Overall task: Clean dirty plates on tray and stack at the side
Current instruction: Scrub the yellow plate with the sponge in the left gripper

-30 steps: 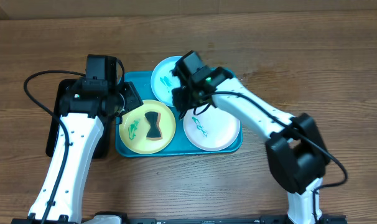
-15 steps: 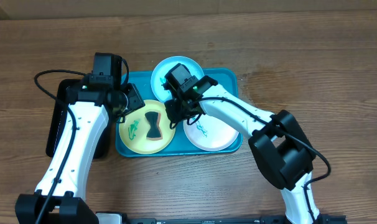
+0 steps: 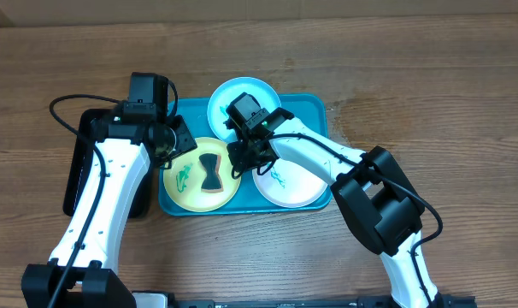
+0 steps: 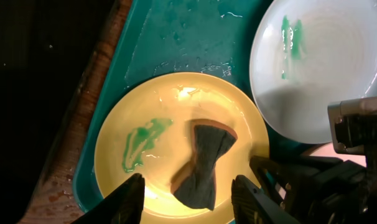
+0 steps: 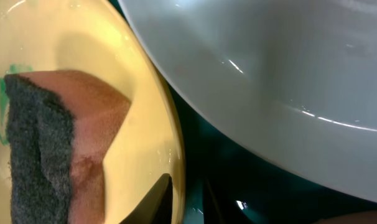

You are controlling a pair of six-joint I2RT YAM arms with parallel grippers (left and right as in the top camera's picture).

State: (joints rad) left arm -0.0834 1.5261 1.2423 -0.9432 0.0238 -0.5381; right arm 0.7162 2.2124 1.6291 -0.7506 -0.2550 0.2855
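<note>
The yellow-green plate (image 3: 191, 181) lies front left in the turquoise tray (image 3: 314, 107), with a green smear and a dark-topped sponge (image 3: 210, 171) on it. The pale cyan plate (image 3: 229, 96) is at the back and the white plate (image 3: 297, 180) is front right; both are smeared. My right gripper (image 3: 240, 161) is at the yellow-green plate's right rim. In the right wrist view the gripper (image 5: 183, 202) has one finger inside the rim (image 5: 176, 155), one outside, still slightly open. My left gripper (image 3: 177, 142) is open and empty, and shows in its wrist view (image 4: 191, 208) above the yellow-green plate (image 4: 157, 180).
A narrow black tray (image 3: 78, 171) lies left of the turquoise tray, under my left arm. The two arms are close together over the tray's left half. Bare wooden table (image 3: 430, 103) lies to the right and behind.
My right gripper has moved left and down from above the cyan plate to the yellow-green plate's right rim. My left arm shifted slightly, then held still.
</note>
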